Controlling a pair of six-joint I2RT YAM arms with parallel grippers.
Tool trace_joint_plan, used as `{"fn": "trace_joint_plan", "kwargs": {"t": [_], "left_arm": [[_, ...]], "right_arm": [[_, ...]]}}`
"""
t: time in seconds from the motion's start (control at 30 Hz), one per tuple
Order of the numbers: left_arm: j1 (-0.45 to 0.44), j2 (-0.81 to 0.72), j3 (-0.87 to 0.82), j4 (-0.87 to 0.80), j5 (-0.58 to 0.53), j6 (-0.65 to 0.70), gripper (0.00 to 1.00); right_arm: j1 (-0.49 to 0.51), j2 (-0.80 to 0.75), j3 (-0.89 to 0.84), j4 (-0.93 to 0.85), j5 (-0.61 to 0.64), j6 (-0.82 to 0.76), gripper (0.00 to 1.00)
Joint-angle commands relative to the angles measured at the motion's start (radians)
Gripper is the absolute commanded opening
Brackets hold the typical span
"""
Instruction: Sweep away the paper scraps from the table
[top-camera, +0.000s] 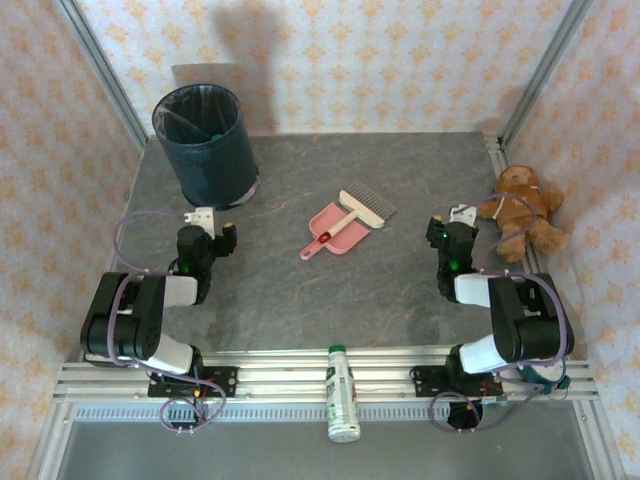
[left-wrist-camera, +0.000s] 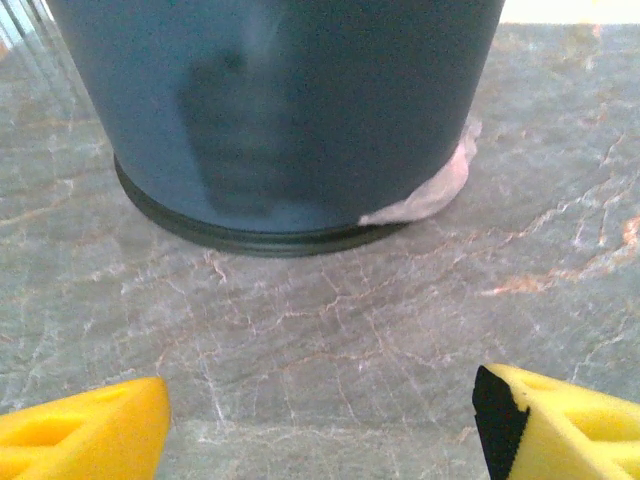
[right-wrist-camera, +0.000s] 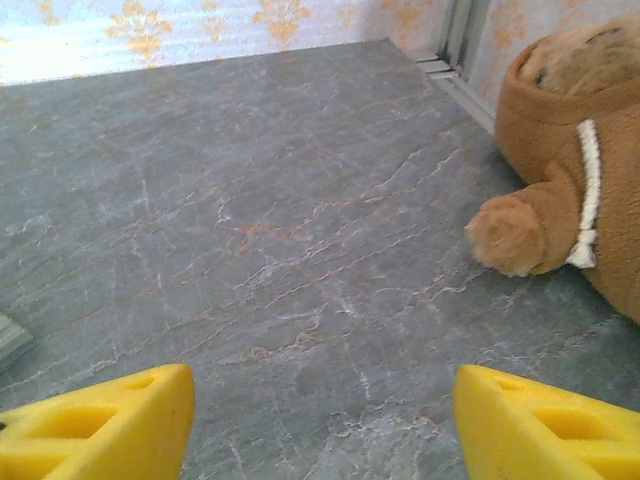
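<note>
Both arms folded low near the near edge, jaws apart and empty.
From above, the left gripper faces the round dark-blue bin at the far-left corner of the table, and the right gripper faces a plush bear at the right edge. A pink plastic dustpan lies mid-table, with a brush across it. Left wrist: yellow fingers spread over veined grey stone. Right wrist: likewise spread.

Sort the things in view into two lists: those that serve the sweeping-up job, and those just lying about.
For the job: pink dustpan, brush, dark blue bin, the table itself.
Just lying about: teddy bear, bottle on the near rail.
</note>
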Motion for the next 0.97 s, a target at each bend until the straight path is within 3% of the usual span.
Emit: {"fn": "trace_joint_plan", "kwargs": {"t": [0.0, 0.1, 0.2, 0.93], "left_arm": [[0.002, 0.026, 0.029, 0.073, -0.030, -0.009, 0.83], [-0.006, 0.027, 0.037, 0.049, -0.049, -0.004, 0.99], [-0.008, 0.021, 0.040, 0.035, -0.050, -0.002, 1.00], [-0.009, 0.025, 0.039, 0.046, -0.030, 0.008, 1.00]], "right_arm": [[-0.005, 0.043, -0.003, 0.056, -0.034, 0.002, 0.71], [-0.015, 0.056, 0.029, 0.007, -0.021, 0.024, 0.83], [-0.017, 0.058, 0.031, 0.009, -0.023, 0.025, 0.99], [-0.018, 0.060, 0.028, 0.017, -0.024, 0.024, 0.99]]}}
